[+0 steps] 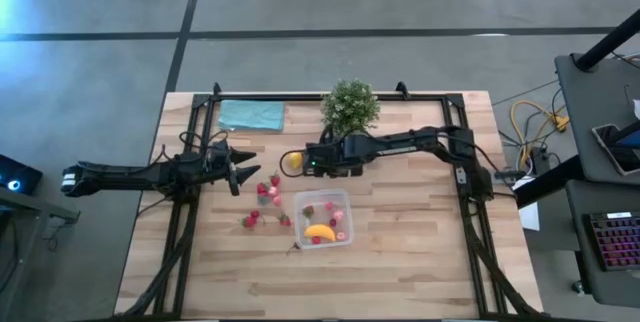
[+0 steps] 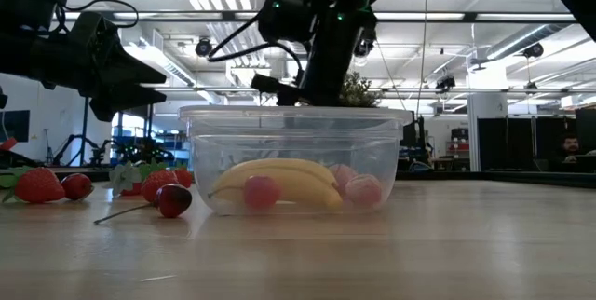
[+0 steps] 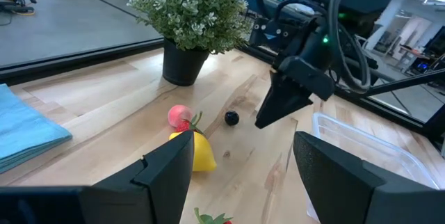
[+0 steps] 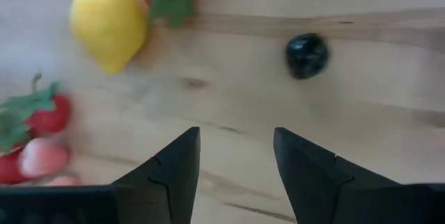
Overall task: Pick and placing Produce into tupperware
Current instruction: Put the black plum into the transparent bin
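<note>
The clear tupperware (image 1: 322, 217) stands on the table's middle and holds a banana (image 2: 275, 181) and a few small red and pink fruits. More produce lies loose on the wood: strawberries (image 1: 266, 192) left of the tub, a yellow lemon (image 4: 110, 19) with a pink fruit (image 3: 179, 116) beside it, and a small dark berry (image 4: 306, 55). My right gripper (image 4: 236, 161) hangs open, pointing steeply down, above bare wood between the lemon and the berry, touching nothing. My left gripper (image 3: 240, 175) waits open at the table's left, level, facing the fruits.
A bushy potted plant (image 1: 350, 107) stands at the far edge, just behind my right gripper. A folded teal cloth (image 1: 250, 114) lies at the far left. A stemmed cherry (image 2: 172, 199) lies close to the tub's left wall.
</note>
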Controlling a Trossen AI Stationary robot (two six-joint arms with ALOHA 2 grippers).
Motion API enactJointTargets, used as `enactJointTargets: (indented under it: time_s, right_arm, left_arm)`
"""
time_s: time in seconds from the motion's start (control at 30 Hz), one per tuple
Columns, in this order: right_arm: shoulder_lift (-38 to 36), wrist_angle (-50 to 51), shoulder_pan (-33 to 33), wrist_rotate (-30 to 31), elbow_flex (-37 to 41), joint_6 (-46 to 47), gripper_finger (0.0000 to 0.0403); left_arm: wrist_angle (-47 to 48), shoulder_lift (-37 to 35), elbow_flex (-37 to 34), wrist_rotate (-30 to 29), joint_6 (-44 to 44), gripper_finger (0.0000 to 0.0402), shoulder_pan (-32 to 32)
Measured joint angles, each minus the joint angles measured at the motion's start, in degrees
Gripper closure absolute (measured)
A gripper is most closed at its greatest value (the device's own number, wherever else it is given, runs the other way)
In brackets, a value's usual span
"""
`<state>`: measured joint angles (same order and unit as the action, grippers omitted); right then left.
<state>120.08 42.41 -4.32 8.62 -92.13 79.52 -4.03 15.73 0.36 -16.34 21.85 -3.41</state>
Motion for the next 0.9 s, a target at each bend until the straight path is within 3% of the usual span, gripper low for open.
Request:
enactJointTargets:
  time_s: [0.27,0.9]
  right_arm:
    - [1.28,6.34,-0.55,3.50,-0.35,4.14,0.0227]
    - [1.86,5.01,-3.96,4.31,-0.91,0.42,0.0227]
  left_arm:
    - [0.00,0.00,-0.01,0.00,0.00,0.0169,0.00]
    - [-0.01,0.03,0.00,0.00,0.01,0.0169,0.00]
